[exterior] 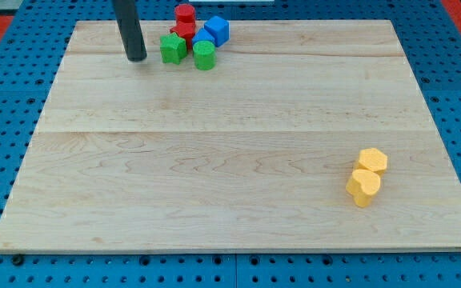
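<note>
Two red blocks (184, 22) overlap, beside a blue one (204, 37).

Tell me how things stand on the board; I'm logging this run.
Gathered at the view's top: two red blocks, a blue cube, two green blocks. My tip is just left of the green ones, apart. Two yellow blocks lie touching, lower right.

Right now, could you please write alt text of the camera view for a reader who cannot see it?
My tip moves low over a wooden board near the view's top, just left of a cluster: green block, green cylinder, red blocks and blue cube. Two touching yellow blocks sit far off at the lower right.
</note>
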Motion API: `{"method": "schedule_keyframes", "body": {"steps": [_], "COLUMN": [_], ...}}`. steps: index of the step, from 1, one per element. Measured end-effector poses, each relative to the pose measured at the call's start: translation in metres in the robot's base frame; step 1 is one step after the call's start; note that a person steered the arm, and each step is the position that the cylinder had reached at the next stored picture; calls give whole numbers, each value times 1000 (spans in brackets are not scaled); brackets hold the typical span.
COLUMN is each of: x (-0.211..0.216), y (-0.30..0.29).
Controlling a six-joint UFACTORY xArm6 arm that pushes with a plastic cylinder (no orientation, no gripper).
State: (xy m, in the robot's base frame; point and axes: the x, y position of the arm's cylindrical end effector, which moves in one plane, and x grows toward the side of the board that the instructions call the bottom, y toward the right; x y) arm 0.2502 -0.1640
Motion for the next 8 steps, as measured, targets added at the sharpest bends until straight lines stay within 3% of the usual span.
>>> {"method": "schedule_keyframes", "body": {"steps": [1, 4, 5, 6, 7, 8], "x": [-58, -39, 4, 3, -33, -39], "y": [15, 118, 113, 89, 92, 88]}}
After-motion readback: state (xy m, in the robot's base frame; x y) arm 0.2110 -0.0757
